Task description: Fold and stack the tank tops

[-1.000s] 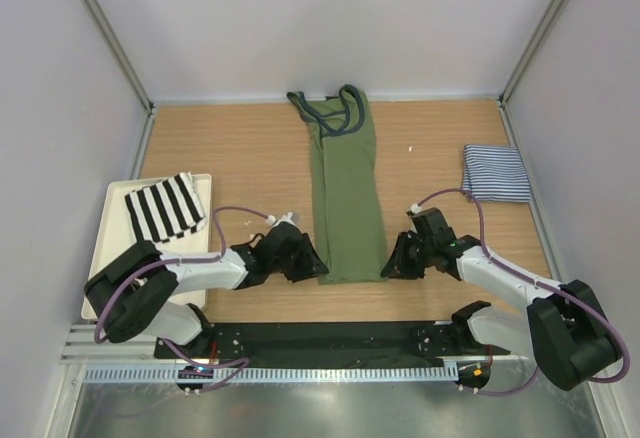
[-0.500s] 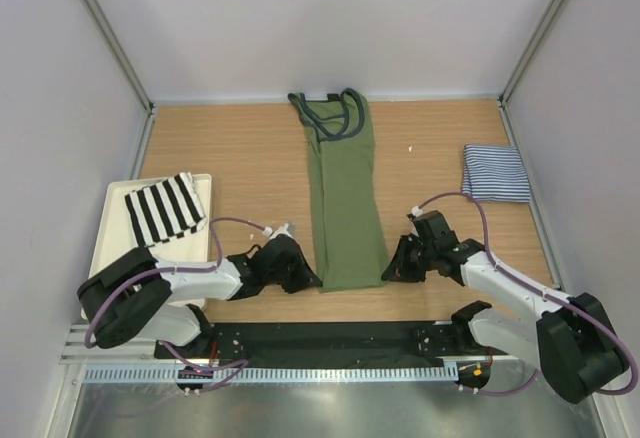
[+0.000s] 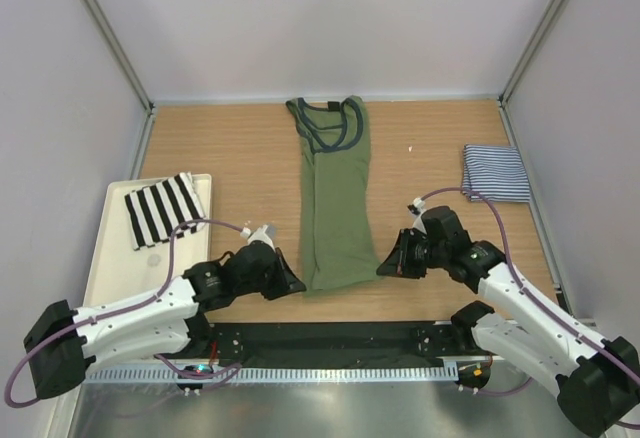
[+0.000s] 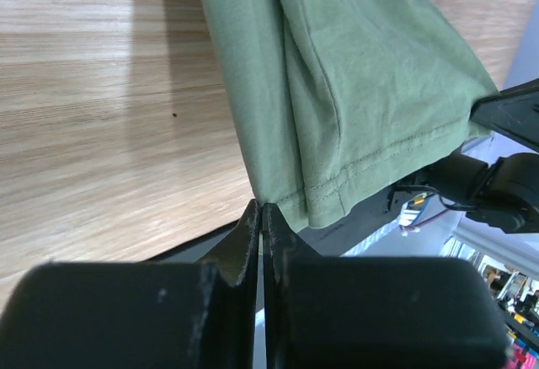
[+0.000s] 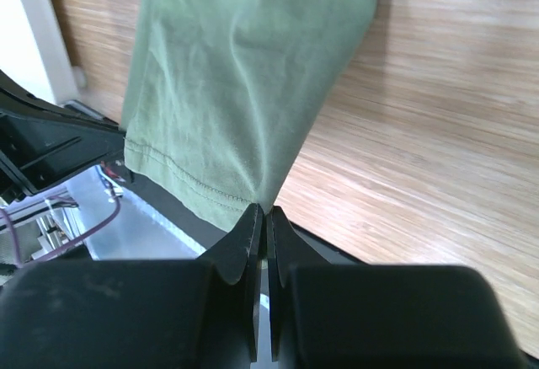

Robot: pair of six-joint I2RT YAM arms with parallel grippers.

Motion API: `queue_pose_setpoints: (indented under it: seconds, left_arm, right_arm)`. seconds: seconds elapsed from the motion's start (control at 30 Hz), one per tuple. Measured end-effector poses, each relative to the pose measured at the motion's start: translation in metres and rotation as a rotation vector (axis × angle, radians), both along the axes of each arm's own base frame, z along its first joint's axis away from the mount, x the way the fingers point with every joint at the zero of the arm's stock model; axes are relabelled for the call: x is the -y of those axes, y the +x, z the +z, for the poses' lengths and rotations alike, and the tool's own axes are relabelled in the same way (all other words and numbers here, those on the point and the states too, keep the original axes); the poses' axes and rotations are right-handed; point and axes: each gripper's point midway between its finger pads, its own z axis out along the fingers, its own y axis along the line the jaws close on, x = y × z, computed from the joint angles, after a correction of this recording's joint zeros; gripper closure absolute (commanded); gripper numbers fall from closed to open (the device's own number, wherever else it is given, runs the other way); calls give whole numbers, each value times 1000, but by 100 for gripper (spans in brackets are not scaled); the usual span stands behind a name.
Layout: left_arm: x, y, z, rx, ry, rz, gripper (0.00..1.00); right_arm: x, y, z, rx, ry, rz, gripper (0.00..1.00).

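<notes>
Olive tank top [image 3: 332, 198] has hem corners clamped in left claw [image 3: 296, 283] and right claw [image 3: 384, 268].

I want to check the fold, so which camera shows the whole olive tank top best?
The top external view: the olive tank top lies there full length, neckline to hem. The wrist views show only hem corners pinched by the left gripper and right gripper.
</notes>
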Motion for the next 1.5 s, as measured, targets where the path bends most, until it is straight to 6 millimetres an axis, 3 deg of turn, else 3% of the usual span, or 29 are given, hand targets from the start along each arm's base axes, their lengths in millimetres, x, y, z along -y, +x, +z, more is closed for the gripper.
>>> queue_pose_setpoints:
  seconds: [0.17,0.3,0.43,0.6,0.77,0.93,1.07,1.27,1.5]
  left_arm:
    - [-3,-1,8,-3,9,3,100]
    - [-6,-5,5,-19,30,-1,100]
    - [-2,-3,18,-11,23,-5,100]
    - [6,8,38,15,36,4,100]
    - [11,21,45,31,67,7,100]
    - [13,56,72,84,97,39,100]
    - [20,91,94,141,105,60,100]
    - [17,123,91,159,162,71,100]
    - [-4,162,87,158,200,121,100]
  right_arm:
    - [-5,7,23,37,21,8,92]
    - [-4,5,27,36,20,11,92]
    - [-1,6,34,47,3,14,92]
    - [4,22,53,136,-50,1,92]
    - [4,41,61,176,-95,-5,94]
    - [1,69,61,191,-170,-16,94]
    - [-7,100,78,249,-193,-25,95]
    - [-20,148,102,337,-226,-42,94]
    - [-30,188,101,362,-286,-46,95]
